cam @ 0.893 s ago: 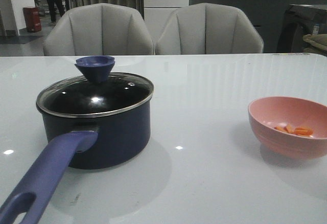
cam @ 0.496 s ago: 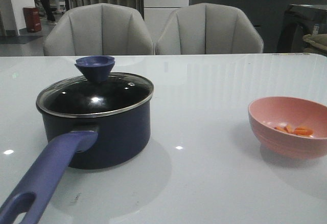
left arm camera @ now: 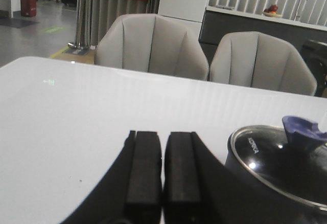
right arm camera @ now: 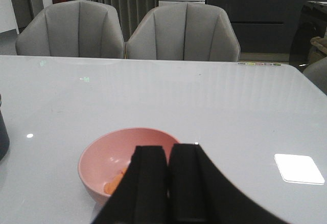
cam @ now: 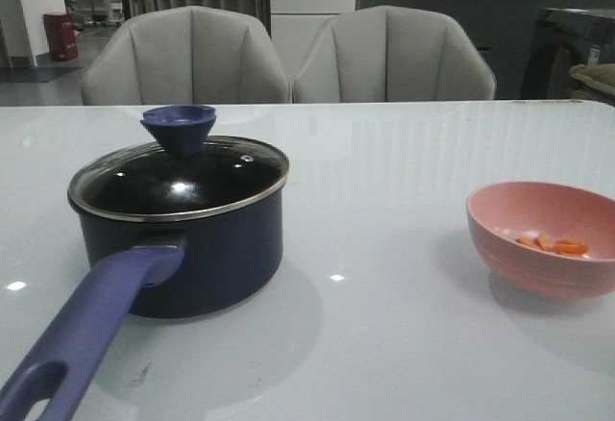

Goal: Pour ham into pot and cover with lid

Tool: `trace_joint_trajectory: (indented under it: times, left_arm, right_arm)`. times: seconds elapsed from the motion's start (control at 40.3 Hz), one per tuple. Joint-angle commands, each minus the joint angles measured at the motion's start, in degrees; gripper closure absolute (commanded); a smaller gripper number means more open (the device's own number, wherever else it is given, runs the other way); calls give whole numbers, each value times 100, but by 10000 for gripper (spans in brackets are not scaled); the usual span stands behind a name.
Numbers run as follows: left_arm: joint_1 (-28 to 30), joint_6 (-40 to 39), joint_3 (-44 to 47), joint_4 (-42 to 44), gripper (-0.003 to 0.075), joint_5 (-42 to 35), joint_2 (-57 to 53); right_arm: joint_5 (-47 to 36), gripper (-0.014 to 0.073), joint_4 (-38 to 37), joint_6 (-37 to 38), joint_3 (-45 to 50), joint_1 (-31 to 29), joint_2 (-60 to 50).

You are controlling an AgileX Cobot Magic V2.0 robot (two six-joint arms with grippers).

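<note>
Removing the round clear glass lid (cam: 180,179) with its metal rim is judged to be the step in hand, since it is seated on the dark navy round saucepan (cam: 183,248) at the left of the white glossy table (cam: 384,344). The blue-purple funnel-shaped knob (cam: 179,128) should be gripped squarely and lifted straight up, so that the pan is not dragged. The left gripper (left arm camera: 154,162) is seen with its black pads slightly apart, holding nothing, just beside the saucepan; it must be opened wider first. The right gripper (right arm camera: 168,175) is likewise slightly open and empty, held near the pink round bowl (cam: 544,236), in which the small orange-pink diced ham pieces (cam: 557,244) lie. The bowl stands well apart from the saucepan.

Neither arm is shown in the front view. The long purple-blue handle (cam: 82,330) is cut off at the frame edge. The saucepan's interior is obscured by reflections.
</note>
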Motion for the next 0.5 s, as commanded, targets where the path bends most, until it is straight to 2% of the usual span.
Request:
trace_joint_trajectory:
  times: [0.0, 0.074, 0.149, 0.471]
  left_arm:
    - [19, -54, 176, -4, 606, -1012, -111]
    - [19, -54, 109, -4, 606, -1412, -111]
    - [19, -54, -91, 25, 606, -1300, -88]
    - [19, -54, -1840, 180, 606, 578, 1341]
  right_arm:
    - [-479, 453, -42, -17, 62, -32, -113]
    - [-479, 453, -42, -17, 62, -32, -113]
    - [-479, 453, -42, -17, 62, -32, -113]
    - [-479, 453, -42, -17, 62, -32, -113]
